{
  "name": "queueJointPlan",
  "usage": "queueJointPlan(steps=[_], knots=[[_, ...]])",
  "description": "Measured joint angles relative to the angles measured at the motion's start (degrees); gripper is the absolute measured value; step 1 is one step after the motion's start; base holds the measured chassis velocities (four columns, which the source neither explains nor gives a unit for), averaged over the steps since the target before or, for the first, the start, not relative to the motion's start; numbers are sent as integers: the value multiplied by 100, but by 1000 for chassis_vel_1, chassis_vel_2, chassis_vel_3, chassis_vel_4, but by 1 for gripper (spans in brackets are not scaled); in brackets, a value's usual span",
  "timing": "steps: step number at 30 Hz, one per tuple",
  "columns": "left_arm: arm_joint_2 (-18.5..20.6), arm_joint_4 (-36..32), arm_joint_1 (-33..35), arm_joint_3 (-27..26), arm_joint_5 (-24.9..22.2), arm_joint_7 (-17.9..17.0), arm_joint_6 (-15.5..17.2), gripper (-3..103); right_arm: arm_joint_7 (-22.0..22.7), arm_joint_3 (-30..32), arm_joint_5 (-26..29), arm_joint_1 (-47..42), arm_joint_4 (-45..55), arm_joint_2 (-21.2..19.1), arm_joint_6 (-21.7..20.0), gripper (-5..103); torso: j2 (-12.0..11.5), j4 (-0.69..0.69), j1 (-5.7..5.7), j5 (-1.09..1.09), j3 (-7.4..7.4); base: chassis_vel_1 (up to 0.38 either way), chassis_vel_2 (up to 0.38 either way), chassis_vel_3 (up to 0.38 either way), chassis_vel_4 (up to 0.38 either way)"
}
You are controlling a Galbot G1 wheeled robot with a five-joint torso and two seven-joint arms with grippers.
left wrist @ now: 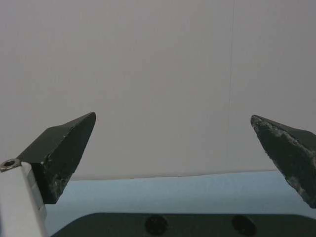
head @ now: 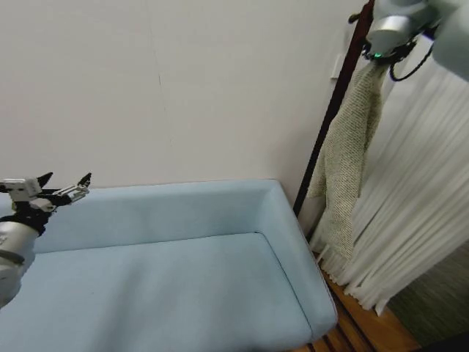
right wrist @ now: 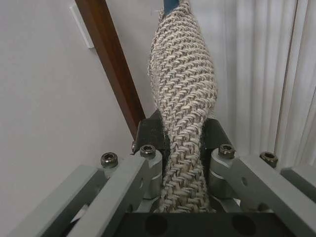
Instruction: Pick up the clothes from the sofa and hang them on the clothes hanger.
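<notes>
At 8 o'clock in the head view, the left arm (head: 11, 253) is a rounded pale-grey shell. The left gripper (head: 67, 178) has silvery-white links with black fittings and two black wedge fingertips (left wrist: 64, 153) flecked with pale scuffs. A hex-socket screw (left wrist: 8, 164) sits on its white bar. At 1 o'clock the right gripper (head: 379, 51) is pale grey, with a green light and a looping black cable (head: 414, 71). Dark socket-head screws (right wrist: 109, 159) pin its grey linkage bars (right wrist: 123, 182).

sofa (head: 183, 293): lt blue, back vs white wall (head: 183, 88)
stand (head: 334, 103): dark wood pole, just rt of sofa
knit garment (head: 352, 147): beige, hangs down along pole
</notes>
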Motion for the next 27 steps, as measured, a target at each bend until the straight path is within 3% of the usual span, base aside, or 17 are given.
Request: queueJointPlan(steps=[14, 27], knots=[[-340, -61, 202, -159, 105, 243, -53, 100, -388, -32, -470, -301, -1014, 186, -245, 10, 0, 0, -1, 2, -1, 0, 0, 0, 0], [-427, -238, 266, 46, 80, 165, -51, 100, -657, 128, -1036, -648, -1371, 168, -340, 10, 0, 2, -1, 0, -1, 0, 0, 0, 0]])
